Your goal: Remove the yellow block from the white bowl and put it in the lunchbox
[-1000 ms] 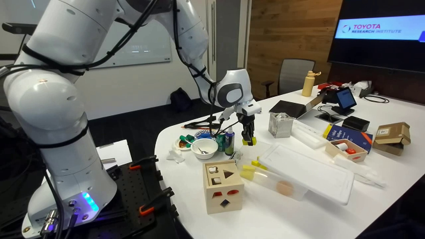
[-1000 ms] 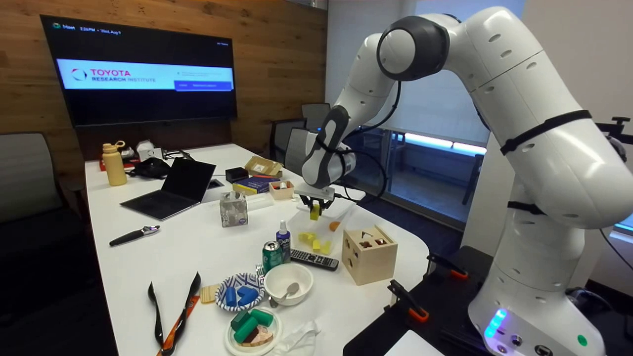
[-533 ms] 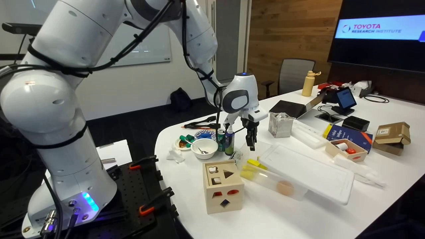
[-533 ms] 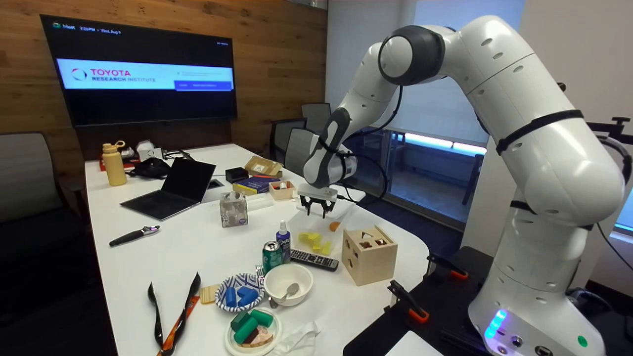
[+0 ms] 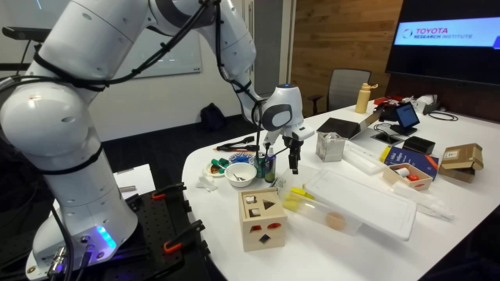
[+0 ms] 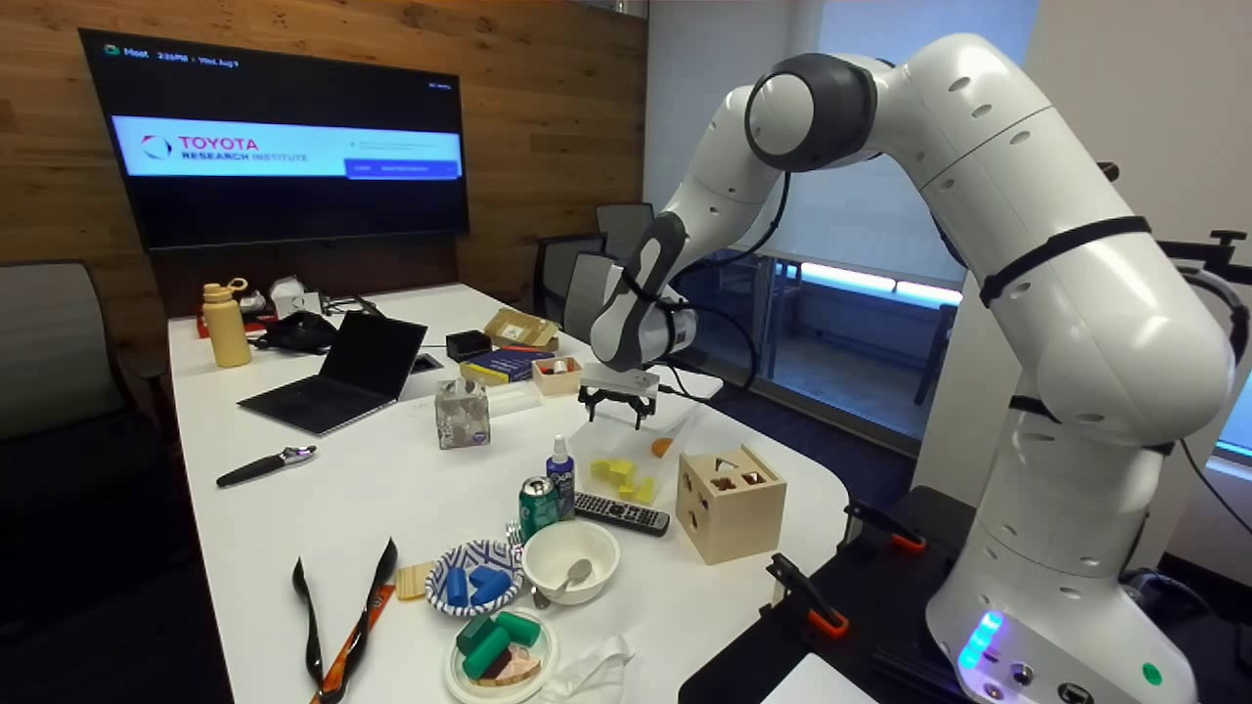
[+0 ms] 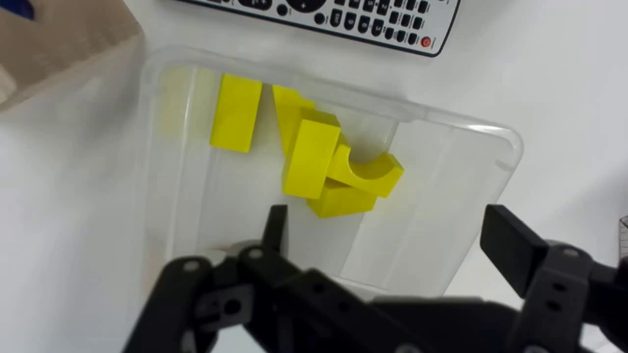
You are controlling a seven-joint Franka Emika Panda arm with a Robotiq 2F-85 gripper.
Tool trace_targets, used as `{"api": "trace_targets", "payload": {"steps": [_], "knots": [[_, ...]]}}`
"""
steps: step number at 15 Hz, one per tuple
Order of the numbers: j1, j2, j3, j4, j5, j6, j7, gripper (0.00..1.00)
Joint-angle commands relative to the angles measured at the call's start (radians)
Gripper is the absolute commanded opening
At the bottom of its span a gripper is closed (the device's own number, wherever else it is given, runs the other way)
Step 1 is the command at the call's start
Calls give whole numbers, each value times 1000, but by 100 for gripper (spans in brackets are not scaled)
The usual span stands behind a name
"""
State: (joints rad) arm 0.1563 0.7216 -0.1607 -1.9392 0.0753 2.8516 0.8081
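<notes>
Wood-panel wall [image 6: 558, 127] w/ lit screen [image 6: 293, 210] mtd. White tbl [image 6: 391, 489], rounded corner. Gray-back chair [image 5: 349, 89] nr. tbl. Whiteboard [image 5: 183, 58] on lt. wall [image 5: 164, 105]; dk. floor [image 5: 168, 152].

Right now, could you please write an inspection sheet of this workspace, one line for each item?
Surface: white table, crowded with objects.
Job's things: yellow blocks lie inside the clear lunchbox; the white bowl holds a spoon, no block seen in it.
Clutter: remote and wooden cube beside the lunchbox; green can and spray bottle near the bowl.
Gripper: open above the lunchbox, holding nothing.
Cables: black, along the arm; across the lunchbox, nothing seen.
Surroundings: lit wall screen, office chairs.
</notes>
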Motion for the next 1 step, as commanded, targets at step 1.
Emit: {"api": "trace_targets", "payload": {"steps": [1], "knots": [[-1, -18, 23, 17, 23, -70, -44, 100]]}}
